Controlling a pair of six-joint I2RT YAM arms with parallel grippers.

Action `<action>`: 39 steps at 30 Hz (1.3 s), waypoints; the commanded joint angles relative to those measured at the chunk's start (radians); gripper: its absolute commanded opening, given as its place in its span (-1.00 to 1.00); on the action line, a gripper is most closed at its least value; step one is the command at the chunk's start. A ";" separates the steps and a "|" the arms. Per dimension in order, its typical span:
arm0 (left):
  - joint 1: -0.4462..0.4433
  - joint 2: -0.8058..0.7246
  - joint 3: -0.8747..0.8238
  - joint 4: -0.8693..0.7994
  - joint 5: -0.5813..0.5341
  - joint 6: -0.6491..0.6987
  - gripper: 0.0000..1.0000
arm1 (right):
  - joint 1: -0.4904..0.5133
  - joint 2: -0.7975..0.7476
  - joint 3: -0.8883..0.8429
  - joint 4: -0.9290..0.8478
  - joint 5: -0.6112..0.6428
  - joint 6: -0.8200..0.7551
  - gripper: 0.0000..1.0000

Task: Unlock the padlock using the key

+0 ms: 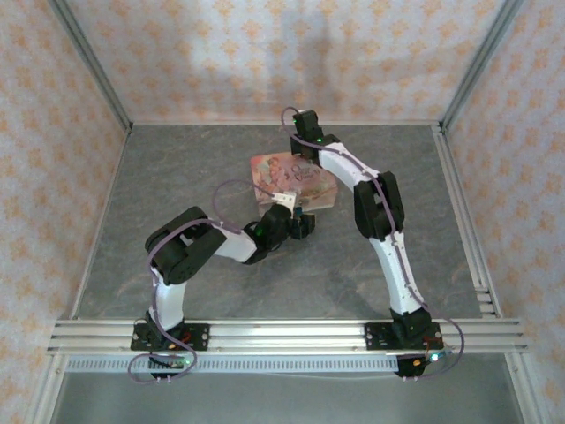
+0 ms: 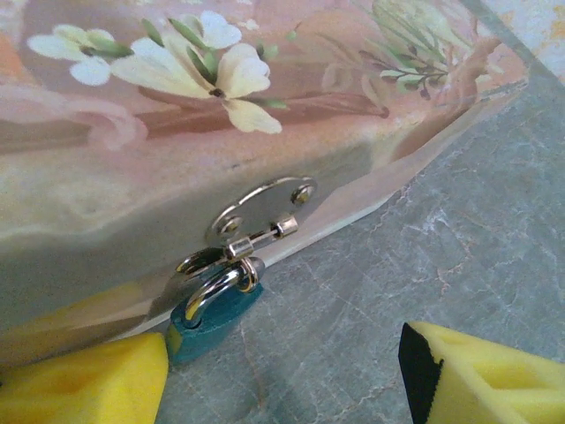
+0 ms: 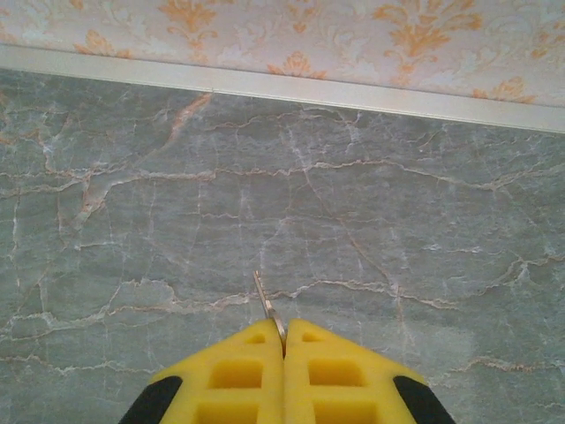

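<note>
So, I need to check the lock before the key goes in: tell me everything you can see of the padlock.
The padlock is small, with a teal-blue body and a silvery, metal-looking shackle. The shackle runs through the loop of the silvery hasp on the pink floral box and looks shut. The body hangs tilted at the box's front, low by the table. A yellow finger of the left gripper sits beside it; contact is unclear.

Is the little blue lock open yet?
Not yet. Done: the right hand has the key pinched between its fingers. In hand: the open left hand sits right by the padlock, which hangs, looking shut, on the clasp of the pink box. Left: bring the key over, push it in and turn it.
</note>
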 commanded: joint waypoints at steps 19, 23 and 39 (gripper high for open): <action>0.093 0.020 0.060 0.142 0.248 -0.147 0.13 | 0.048 -0.029 -0.169 -0.049 -0.036 0.010 -1.00; 0.093 -0.040 -0.005 0.071 0.132 -0.134 0.27 | 0.050 -0.032 -0.175 -0.050 -0.033 0.008 -1.00; 0.046 -0.118 0.012 -0.118 -0.081 0.011 0.37 | 0.071 -0.042 -0.180 -0.056 -0.038 0.005 -1.00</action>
